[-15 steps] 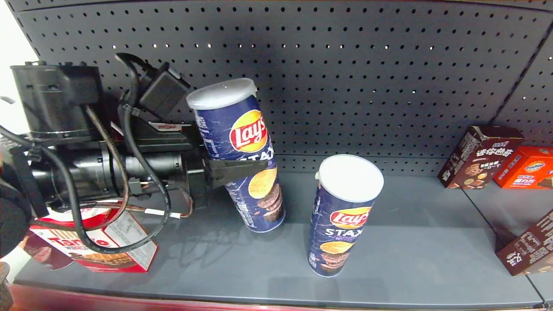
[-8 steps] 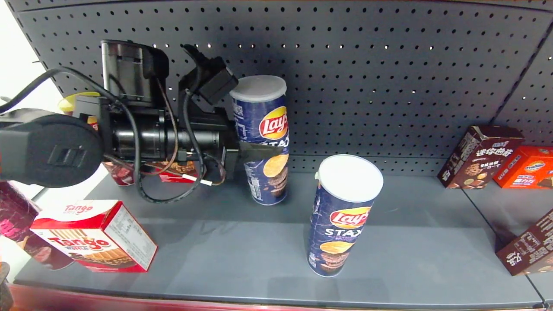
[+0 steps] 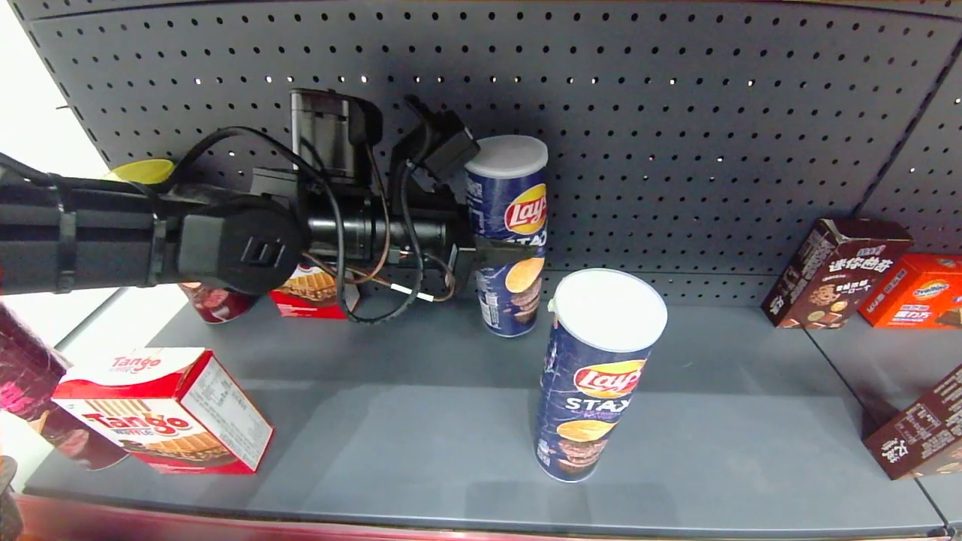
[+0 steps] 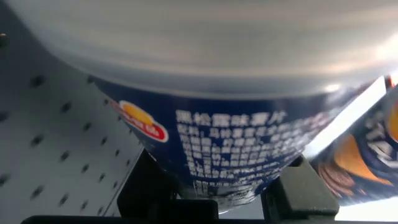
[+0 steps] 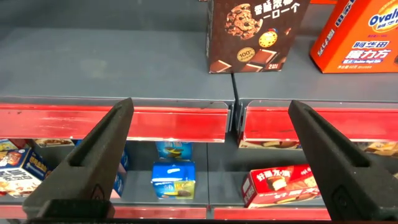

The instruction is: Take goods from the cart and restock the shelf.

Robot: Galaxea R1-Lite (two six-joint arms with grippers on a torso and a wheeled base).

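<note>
left gripper clamped on chip can, carried farther back toward pegboard; right gripper spread wide

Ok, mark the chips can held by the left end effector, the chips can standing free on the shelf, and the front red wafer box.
held chips can (image 3: 522,214): head view, on its logo.
free-standing chips can (image 3: 605,379): head view, on its logo.
front red wafer box (image 3: 135,424): head view, on its printed side.

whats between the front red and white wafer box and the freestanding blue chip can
Nothing: in the head view, bare grey shelf runs from the red-and-white cardboard wafer box to the freestanding blue chip can.
</note>
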